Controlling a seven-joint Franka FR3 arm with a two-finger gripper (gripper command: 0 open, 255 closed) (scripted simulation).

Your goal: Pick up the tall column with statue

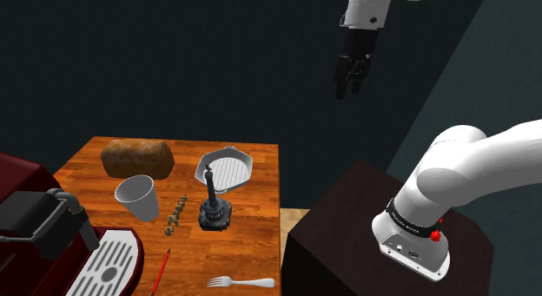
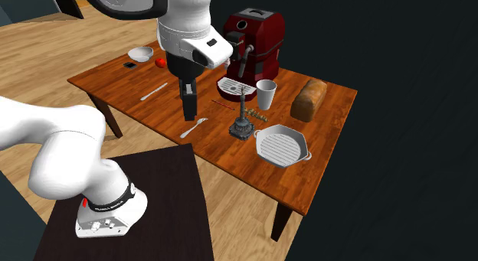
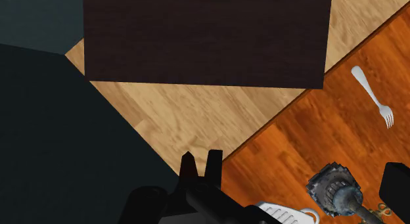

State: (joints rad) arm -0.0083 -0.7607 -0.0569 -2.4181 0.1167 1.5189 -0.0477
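Note:
The tall column with statue (image 1: 214, 204) is a dark grey pillar on a square base with a small figure on top. It stands upright on the wooden table (image 1: 261, 242) between the grill pan and the fork, as the second exterior view (image 2: 242, 118) also shows. In the wrist view its base (image 3: 336, 192) lies off to one side of the fingers. My black gripper (image 1: 349, 86) hangs high in the air, off the table's edge toward the stand. Its fingers stand a little apart, open, with nothing between them (image 3: 200, 160).
Around the column stand a white grill pan (image 1: 224, 168), a white cup (image 1: 137, 199), a brown loaf (image 1: 136, 158) and a small greenish piece (image 1: 178, 212). A fork (image 1: 243, 282), a red pencil (image 1: 161, 270) and a red coffee machine (image 1: 39, 229) occupy the near end. The dark stand (image 1: 347, 229) is beside the table.

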